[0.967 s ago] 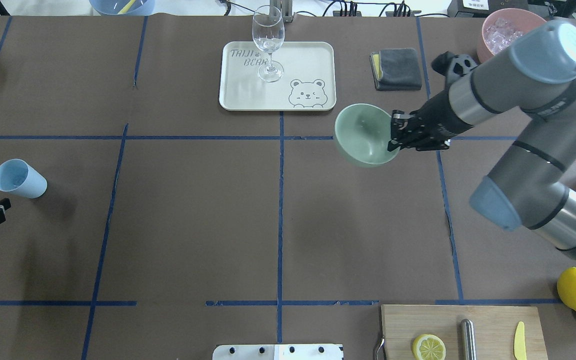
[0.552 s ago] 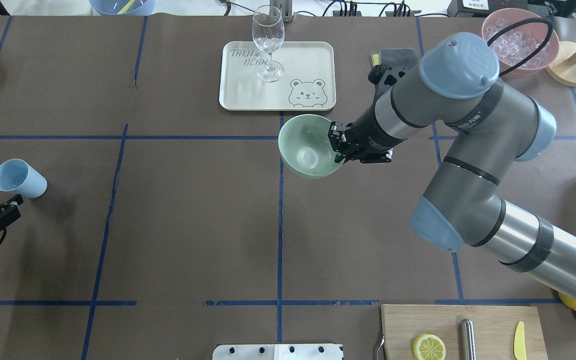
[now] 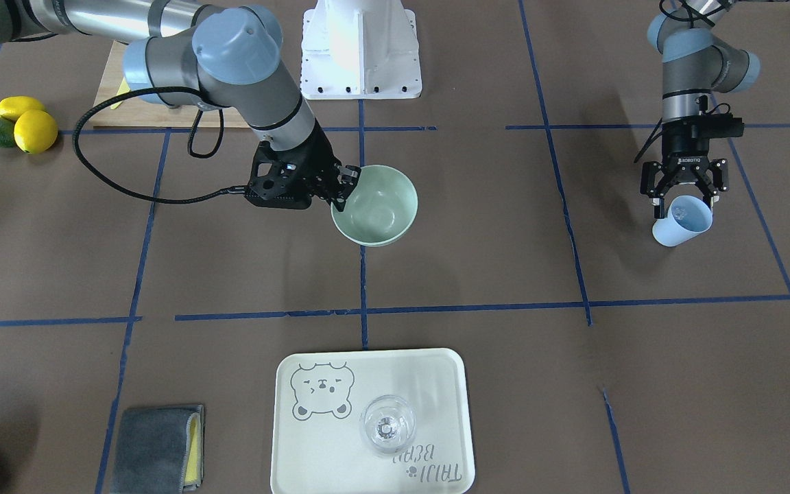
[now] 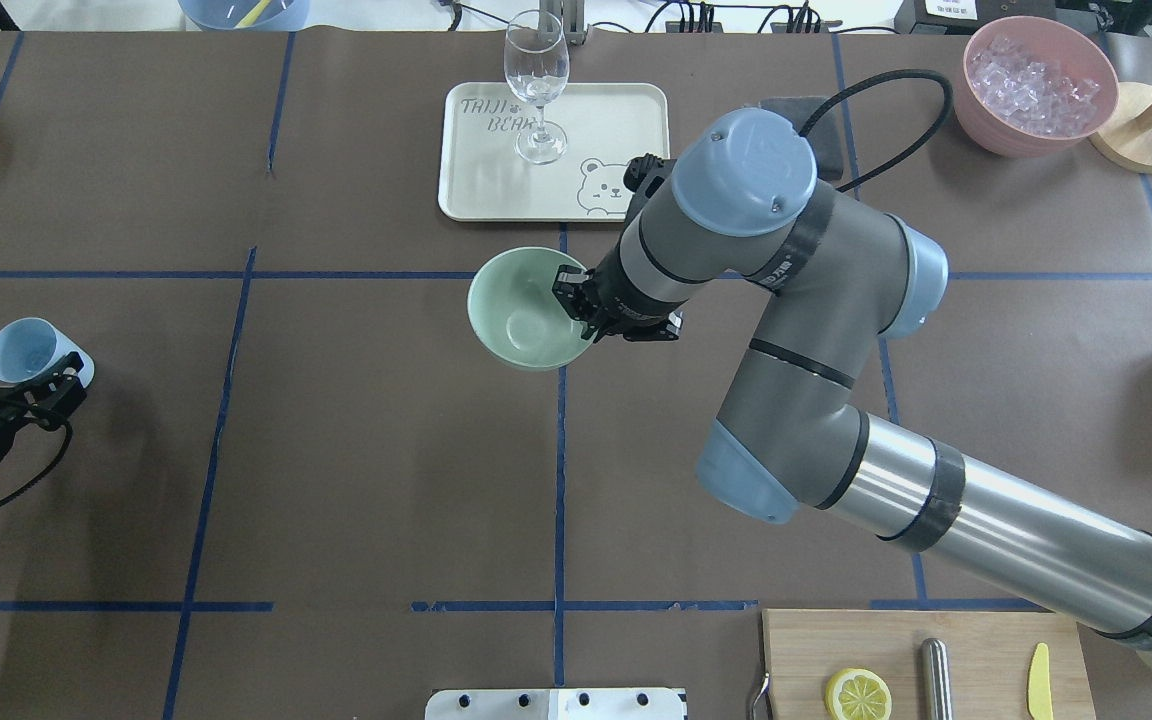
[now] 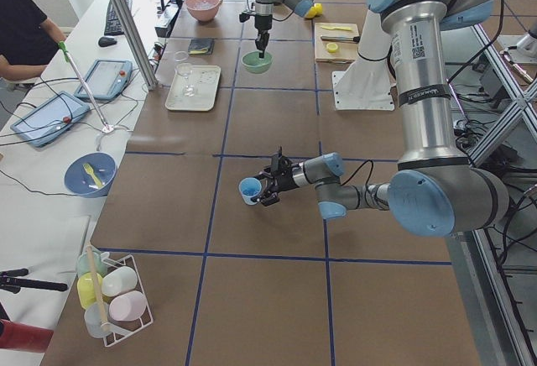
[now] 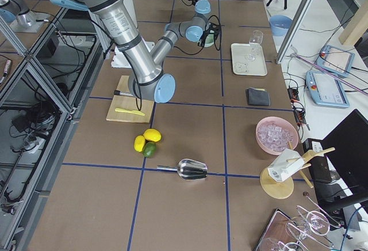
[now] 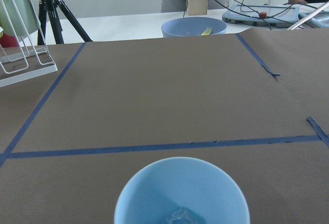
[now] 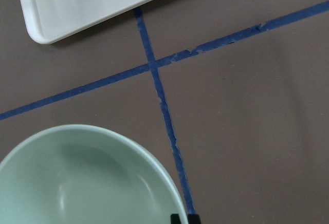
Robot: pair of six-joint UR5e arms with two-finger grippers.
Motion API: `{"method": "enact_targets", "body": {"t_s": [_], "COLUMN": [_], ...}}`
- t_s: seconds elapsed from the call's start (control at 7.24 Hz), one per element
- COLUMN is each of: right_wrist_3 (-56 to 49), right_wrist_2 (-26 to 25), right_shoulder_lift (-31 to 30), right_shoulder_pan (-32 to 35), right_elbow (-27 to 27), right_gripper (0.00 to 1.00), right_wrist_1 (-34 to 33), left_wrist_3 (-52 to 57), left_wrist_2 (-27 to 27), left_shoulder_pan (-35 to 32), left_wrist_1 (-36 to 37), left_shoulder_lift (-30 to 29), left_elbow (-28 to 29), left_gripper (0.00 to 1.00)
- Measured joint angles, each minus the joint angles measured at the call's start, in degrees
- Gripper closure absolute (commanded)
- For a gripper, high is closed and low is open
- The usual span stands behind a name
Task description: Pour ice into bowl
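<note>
Our right gripper is pinched tight on the rim of the green bowl, near the middle of the worktop, just by the tray. Our left gripper is spread wide around the blue cup by the left edge. The ice sits inside that cup.

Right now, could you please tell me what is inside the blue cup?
Clear ice lies at the bottom of the blue cup. The left wrist view's lower edge cuts it off, so the number of cubes cannot be told.
</note>
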Motion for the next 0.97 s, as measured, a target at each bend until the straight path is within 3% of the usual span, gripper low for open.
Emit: {"method": "enact_targets", "body": {"t_s": [0.28,0.41,0.55,0.69,0.83,0.97], "right_wrist_3": [0.05,0.04,0.05,0.07,0.38,1.11], "right_wrist_2": [-1.36,-2.3,-3.05,-3.42,-3.91,-5.09], "right_shoulder_lift": [3.18,4.22,4.8,5.17,5.59,6.57], "right_shoulder_pan": [-1.33,-2.04,-2.63,-3.12,-3.6,-4.15], "right_elbow": [-3.88,-5.1,-5.71,-6.17,-6.73,-7.94], "right_gripper": [1.0,1.0,1.0,1.0,1.0,1.0], "right_wrist_1": [0.2,0.3,0.34,0.36,0.36,0.39], "left_wrist_3": [0.06,0.09,0.16,0.27,0.47,1.09], "left_wrist_2": [3.65,4.97,5.56,5.77,5.86,5.8], "left_shoulder_pan": [0.0,0.0,0.0,-0.01,-0.09,-0.19], "left_wrist_1": [-0.04,-0.13,-0.23,-0.32,-0.43,-0.55], "left_shoulder_lift": [-3.4,-4.85,-5.55,-5.72,-5.49,-4.7], "left_elbow": [3.64,5.59,6.73,7.19,7.3,6.92], "left_gripper": [0.04,0.11,0.33,0.79,1.0,1.0]}}
